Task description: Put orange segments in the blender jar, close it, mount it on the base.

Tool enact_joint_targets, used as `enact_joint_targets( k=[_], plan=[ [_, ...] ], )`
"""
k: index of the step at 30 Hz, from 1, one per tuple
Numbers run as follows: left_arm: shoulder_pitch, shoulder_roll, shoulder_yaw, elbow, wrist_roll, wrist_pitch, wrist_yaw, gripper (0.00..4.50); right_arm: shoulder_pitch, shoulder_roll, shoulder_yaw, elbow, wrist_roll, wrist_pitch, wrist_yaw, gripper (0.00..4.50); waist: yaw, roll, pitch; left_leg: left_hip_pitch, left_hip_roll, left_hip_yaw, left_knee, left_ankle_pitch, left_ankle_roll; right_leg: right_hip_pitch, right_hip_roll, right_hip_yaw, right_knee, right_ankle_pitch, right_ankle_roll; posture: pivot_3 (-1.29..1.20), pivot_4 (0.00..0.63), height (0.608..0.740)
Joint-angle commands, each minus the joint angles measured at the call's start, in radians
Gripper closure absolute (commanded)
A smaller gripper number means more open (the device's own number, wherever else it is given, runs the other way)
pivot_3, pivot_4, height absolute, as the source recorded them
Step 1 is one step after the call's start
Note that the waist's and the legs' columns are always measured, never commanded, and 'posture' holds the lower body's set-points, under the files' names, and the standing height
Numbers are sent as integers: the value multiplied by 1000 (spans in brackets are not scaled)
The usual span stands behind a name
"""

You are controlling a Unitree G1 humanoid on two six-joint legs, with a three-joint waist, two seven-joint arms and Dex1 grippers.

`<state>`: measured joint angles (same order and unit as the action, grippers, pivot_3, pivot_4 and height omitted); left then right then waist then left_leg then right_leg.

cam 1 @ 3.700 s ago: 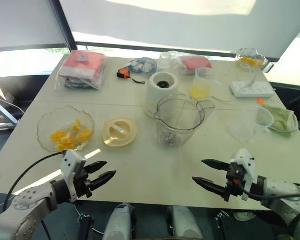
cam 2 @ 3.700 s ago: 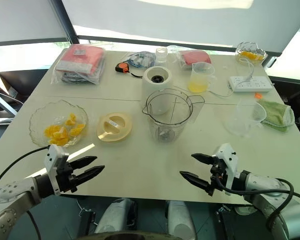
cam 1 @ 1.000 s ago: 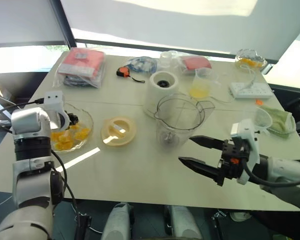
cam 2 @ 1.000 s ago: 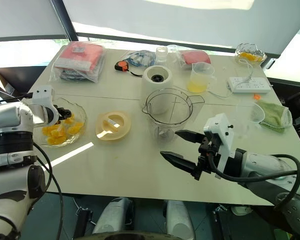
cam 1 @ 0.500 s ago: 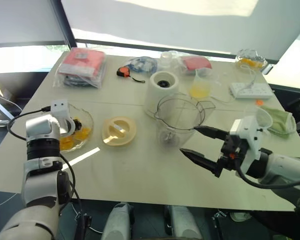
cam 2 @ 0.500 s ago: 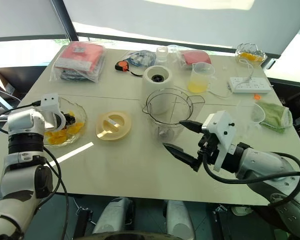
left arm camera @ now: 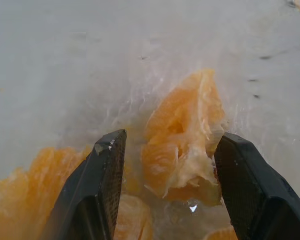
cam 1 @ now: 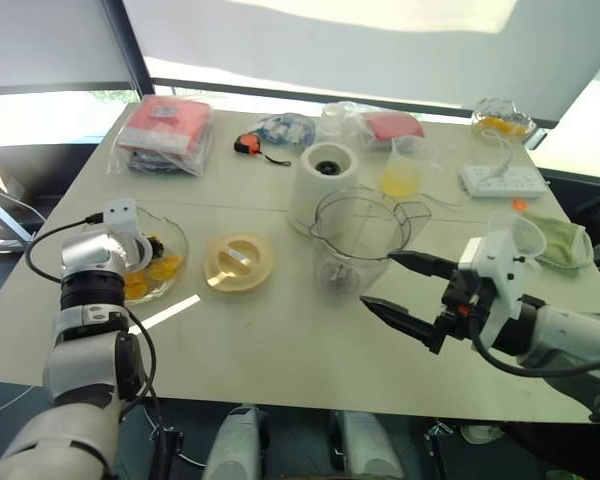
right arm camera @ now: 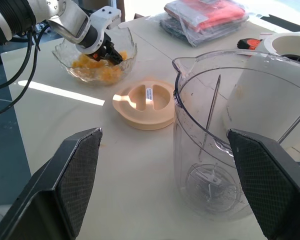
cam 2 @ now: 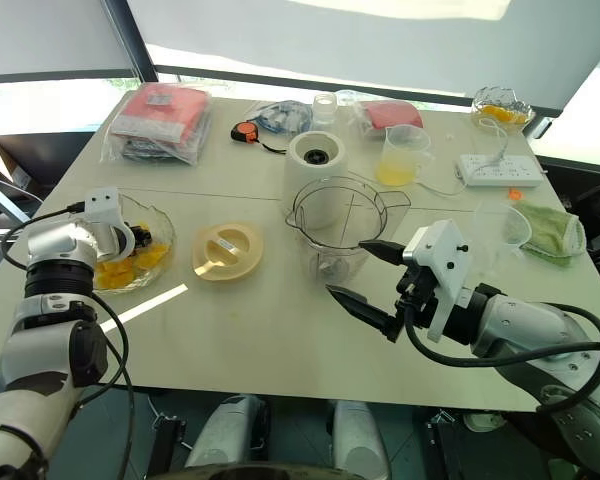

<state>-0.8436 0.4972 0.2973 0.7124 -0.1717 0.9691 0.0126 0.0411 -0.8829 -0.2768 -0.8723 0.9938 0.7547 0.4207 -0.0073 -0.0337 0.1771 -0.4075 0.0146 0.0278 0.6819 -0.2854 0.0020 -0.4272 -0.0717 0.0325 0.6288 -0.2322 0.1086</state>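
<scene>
Sunlit pale counter (cam 1: 280,340) under drawn blinds, clutter along the far edge. Starting far left: red packets (cam 1: 163,137) at the back, then forward to the glass bowl (cam 1: 180,245), loaded with a heap of orange segments (cam 1: 160,268). Down in that bowl, the left jaws: parted, straddling one ragged segment (left arm camera: 182,145), close on both sides, nothing clamped yet.

Plenty to go wrong from here. Soft, wet, torn flesh, so easily crushed by too hard a squeeze, or slipped and dropped on the way across to the jar. Bedded against its neighbours too, so likely to drag a second piece out or shove the light bowl along.

Moving right: cream lid (cam 1: 238,263), lying flat between bowl and jar. Then the blender jar (cam 1: 360,240), upright and clear, nothing inside but the blades, standing just in front of the white base (cam 1: 326,170), not mounted. Behind, a measuring cup (cam 1: 401,172) with a little yellow liquid.

On to the right jaws: spread wide just beside the jar, gripping nothing, near enough to knock it over on a careless swing. Far back right, a second small glass bowl (cam 1: 502,117) of orange pieces.
</scene>
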Motion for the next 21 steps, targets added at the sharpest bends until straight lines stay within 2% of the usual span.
enact_joint_targets(
  k=[1, 5, 12, 16, 21],
  plan=[
    [-14, 0, -9, 32, 18, -33, 2, 2511, 5, 1, 1, -32, -13, -16, 9, 238, 0, 0, 0, 0, 0, 0, 0, 0, 0, 0, 0, 0, 0, 0, 0, 0, 150, 740],
    [-12, 1, -8, 57, 24, -56, 9, 4400, 16, 8, 8, -29, -34, -24, 19, 238, -1, 0, -1, 0, 0, 0, 0, 0, 0, 0, 0, 0, 0, 0, 0, 0, 150, 740],
    [14, 29, -17, -55, 31, 10, 3, 4456, 20, 15, 14, -19, -54, -31, 36, 238, -3, 0, -1, 0, 0, 0, 0, 0, 0, 0, 0, 0, 0, 0, 0, 0, 150, 740],
    [42, 63, -9, -247, 22, 149, -5, 4456, 25, 19, 16, -8, -68, -34, 51, 238, -4, 0, -1, 0, 0, 0, 0, 0, 0, 0, 0, -1, 0, 0, 0, 0, 150, 740],
    [65, 151, -56, -537, -24, 346, -112, 4456, 33, 27, 11, 17, -79, -34, 77, 238, -1, 0, -1, -1, 0, -1, 0, 1, -2, 0, 0, -1, 0, 0, 0, 0, 150, 740]
  ],
)
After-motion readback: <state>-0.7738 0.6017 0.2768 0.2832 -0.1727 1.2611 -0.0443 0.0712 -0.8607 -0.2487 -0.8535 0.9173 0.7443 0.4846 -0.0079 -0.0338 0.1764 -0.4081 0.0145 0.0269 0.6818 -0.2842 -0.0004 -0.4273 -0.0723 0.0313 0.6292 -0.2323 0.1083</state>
